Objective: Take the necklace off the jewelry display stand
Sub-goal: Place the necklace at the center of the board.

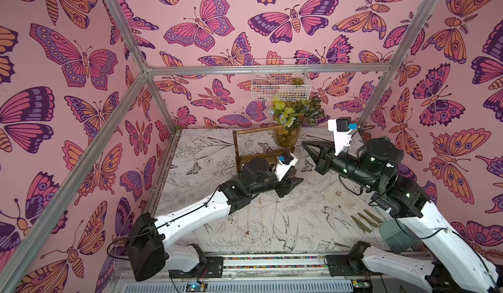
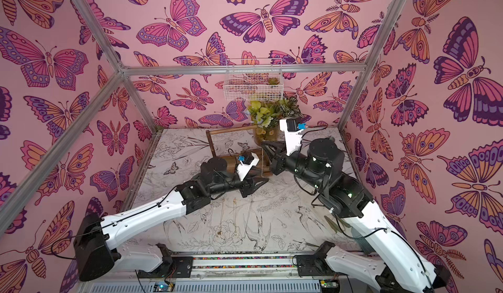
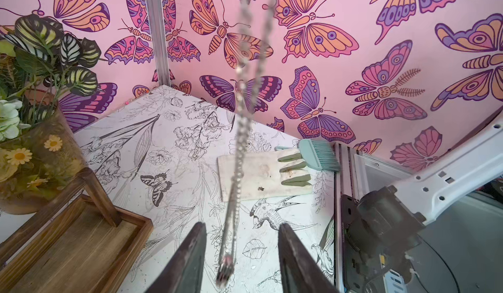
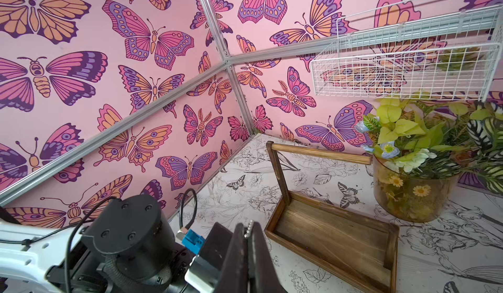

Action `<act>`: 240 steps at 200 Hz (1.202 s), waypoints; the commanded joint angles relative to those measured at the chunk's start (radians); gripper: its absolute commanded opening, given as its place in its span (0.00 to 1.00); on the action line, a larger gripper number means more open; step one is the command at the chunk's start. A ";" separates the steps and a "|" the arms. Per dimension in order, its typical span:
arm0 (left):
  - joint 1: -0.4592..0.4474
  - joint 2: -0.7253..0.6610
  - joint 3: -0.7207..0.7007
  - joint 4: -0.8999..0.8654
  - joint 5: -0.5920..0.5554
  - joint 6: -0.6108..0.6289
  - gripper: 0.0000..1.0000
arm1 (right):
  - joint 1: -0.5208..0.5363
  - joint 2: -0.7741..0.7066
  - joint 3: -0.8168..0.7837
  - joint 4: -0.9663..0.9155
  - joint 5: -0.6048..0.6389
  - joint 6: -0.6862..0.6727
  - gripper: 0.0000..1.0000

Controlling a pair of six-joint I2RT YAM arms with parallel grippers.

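Aloft, right hand (image 4: 248,231) pinching necklace (image 3: 239,153), left hand (image 3: 242,225) parted beneath.

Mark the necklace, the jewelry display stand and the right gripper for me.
necklace (image 3: 239,155): left wrist view, mid-chain.
jewelry display stand (image 4: 332,231): right wrist view, bare tray floor.
right gripper (image 4: 248,230): right wrist view, between fingertips.

At the back of my table (image 1: 196,153) sits the stand (image 1: 235,147), vase (image 1: 287,138) just right of it, basket (image 1: 280,89) above — necklace (image 3: 239,147) hanging beside the stand.
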 commanded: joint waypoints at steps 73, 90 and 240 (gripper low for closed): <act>-0.008 -0.022 0.009 0.019 -0.022 0.014 0.31 | 0.007 -0.009 0.030 -0.001 0.017 0.008 0.00; -0.009 -0.024 0.006 0.018 -0.022 0.014 0.27 | 0.008 -0.009 0.029 0.001 0.018 0.010 0.00; -0.010 -0.033 -0.006 -0.014 -0.031 0.011 0.04 | 0.017 -0.001 0.020 0.011 0.026 0.020 0.00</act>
